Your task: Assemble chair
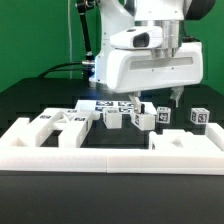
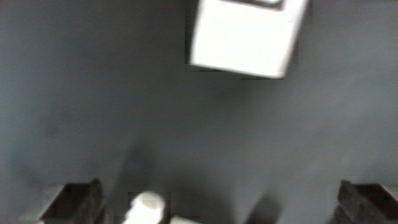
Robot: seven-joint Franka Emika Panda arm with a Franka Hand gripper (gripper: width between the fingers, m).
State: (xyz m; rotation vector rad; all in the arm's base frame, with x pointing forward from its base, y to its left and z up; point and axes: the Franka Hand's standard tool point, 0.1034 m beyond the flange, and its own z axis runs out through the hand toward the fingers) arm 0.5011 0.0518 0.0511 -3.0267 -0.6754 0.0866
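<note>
The chair is in loose matte white pieces on the black table. A notched cluster (image 1: 60,122) lies at the exterior view's left. Small tagged blocks (image 1: 115,117) (image 1: 143,118) (image 1: 163,115) stand in a row in the middle, and another block (image 1: 198,117) is at the right. My gripper (image 1: 160,100) hangs just above the middle blocks, jaws wide open and holding nothing. In the blurred wrist view the gripper (image 2: 219,205) is open. A rounded white piece (image 2: 146,208) lies below, near one finger (image 2: 75,200), and a flat white slab (image 2: 244,38) lies farther off.
A long low white barrier wall (image 1: 110,155) runs along the front of the table, with a thin seam near its middle. The marker board (image 1: 105,104) lies flat behind the blocks. The bulky white arm body (image 1: 150,65) looms over the middle.
</note>
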